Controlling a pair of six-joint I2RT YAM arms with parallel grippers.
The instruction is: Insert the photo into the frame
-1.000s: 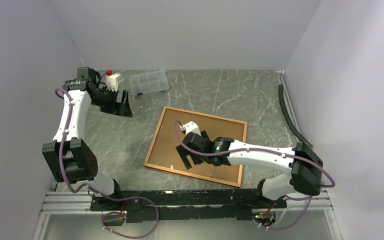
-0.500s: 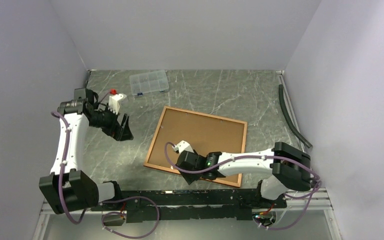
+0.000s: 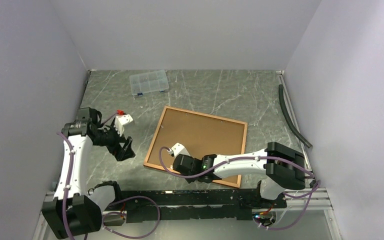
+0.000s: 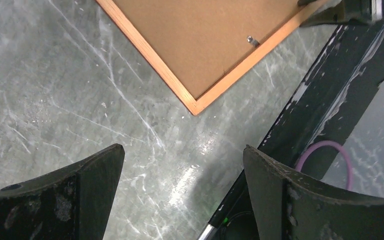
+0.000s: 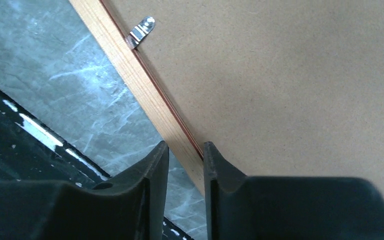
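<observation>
Surface: grey marbled table (image 3: 215, 90).
Right gripper (image 5: 185, 148): fingers nearly together astride the frame (image 3: 205, 114) near rail; you cannot confirm a grip.
Frame: flat mid-table, backing board (image 3: 200, 135) up, front hidden.
Left gripper (image 4: 182, 150): fingers wide apart over open table off its left corner.

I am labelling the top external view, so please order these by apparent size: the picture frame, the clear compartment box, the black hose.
1. The picture frame, by far the largest.
2. The clear compartment box and the black hose: unsure, since the hose looks longer but the box looks wider.
</observation>
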